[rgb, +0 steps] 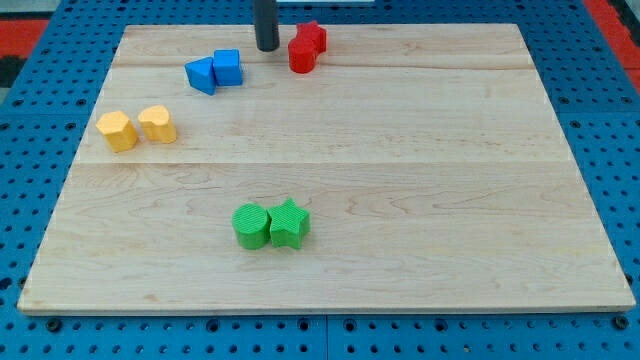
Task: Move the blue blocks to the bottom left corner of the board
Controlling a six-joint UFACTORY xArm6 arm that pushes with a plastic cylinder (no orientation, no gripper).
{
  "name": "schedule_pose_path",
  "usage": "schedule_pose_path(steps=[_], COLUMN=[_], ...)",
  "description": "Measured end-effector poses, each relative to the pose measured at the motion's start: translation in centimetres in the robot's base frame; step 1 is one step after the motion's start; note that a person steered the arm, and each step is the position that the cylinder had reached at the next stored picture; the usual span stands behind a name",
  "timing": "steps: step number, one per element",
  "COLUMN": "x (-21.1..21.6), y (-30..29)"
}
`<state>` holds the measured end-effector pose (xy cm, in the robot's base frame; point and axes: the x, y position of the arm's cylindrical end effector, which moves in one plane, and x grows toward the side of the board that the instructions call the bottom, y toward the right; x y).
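Two blue blocks touch each other near the board's top left: a blue triangular block and a blue cube on its right. My tip stands near the board's top edge, up and to the right of the blue cube and just left of the red blocks. It touches no block. The rod rises out of the view's top.
Two red blocks, a red cylinder and a red star, sit right of my tip. A yellow hexagon and a yellow heart lie at the left. A green cylinder and a green star lie at the lower middle.
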<state>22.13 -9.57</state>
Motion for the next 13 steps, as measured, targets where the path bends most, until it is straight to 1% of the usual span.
schedule_pose_path(steps=[1, 2, 3, 4, 5, 6, 7, 8, 9, 10, 11, 12, 13], x=[3.4, 7.8, 8.0, 5.2, 5.9, 9.9, 9.9, 8.7, 4.8, 6.2, 7.6, 11.6, 13.6], y=[-5.0, -3.1, -3.3, -8.6, -13.4, -10.5, -5.1, -1.1, -1.0, 5.2, 1.4, -3.5, -6.5])
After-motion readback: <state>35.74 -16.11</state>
